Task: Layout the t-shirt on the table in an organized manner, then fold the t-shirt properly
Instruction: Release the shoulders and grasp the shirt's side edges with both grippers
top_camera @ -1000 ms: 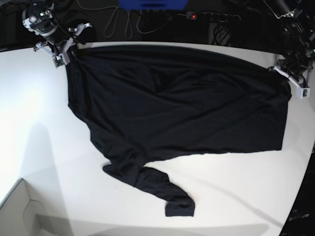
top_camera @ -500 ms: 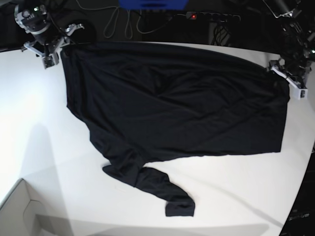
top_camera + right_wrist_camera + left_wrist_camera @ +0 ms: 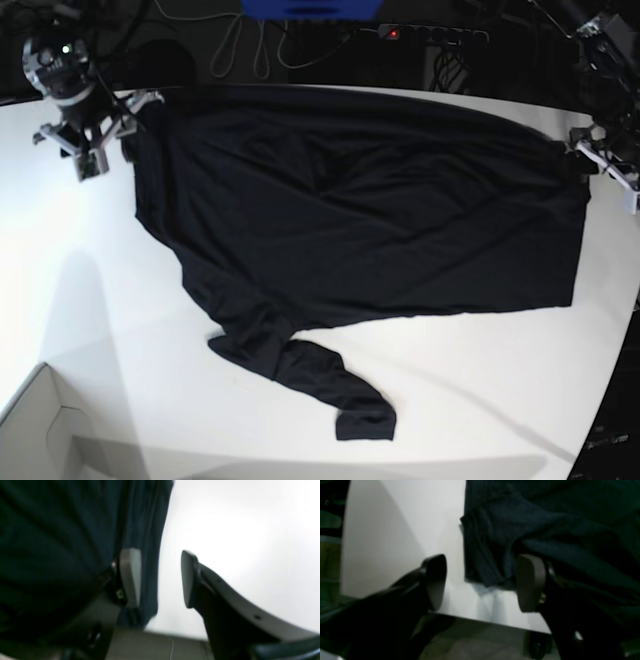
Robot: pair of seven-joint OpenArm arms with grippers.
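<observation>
Base view, nearest edge first: a white cardboard box corner (image 3: 45, 420) sits at the lower left. Just beyond it, bare white table (image 3: 480, 400). A crumpled sleeve of the t-shirt (image 3: 360, 220) trails toward the front edge, its cuff lying flat, bunched folds where it meets the body. The body of the black shirt is spread wide across the middle of the table, reaching to the far edge, with shallow creases near the centre. The hem side runs straight down the right.

Left wrist view: left gripper (image 3: 481, 582) spread, one pad (image 3: 436, 580) over bare table, the other pad (image 3: 528, 582) over the cloth. A shirt corner lies between them, and nothing is pinched. In the base view this gripper (image 3: 610, 170) hangs at the far right corner of the shirt.

Right wrist view: right gripper (image 3: 161, 578) likewise spread, one pad (image 3: 131, 577) above the shirt's edge, the other finger (image 3: 190, 580) over white table. Whether the pad touches the fabric cannot be told; the view is blurred. In the base view this gripper (image 3: 95, 135) sits at the far left corner, just beside the cloth.

Farthest back: cables (image 3: 245, 45), a power strip (image 3: 435, 35) with a red light, and a blue object (image 3: 310, 8) against a dark background.
</observation>
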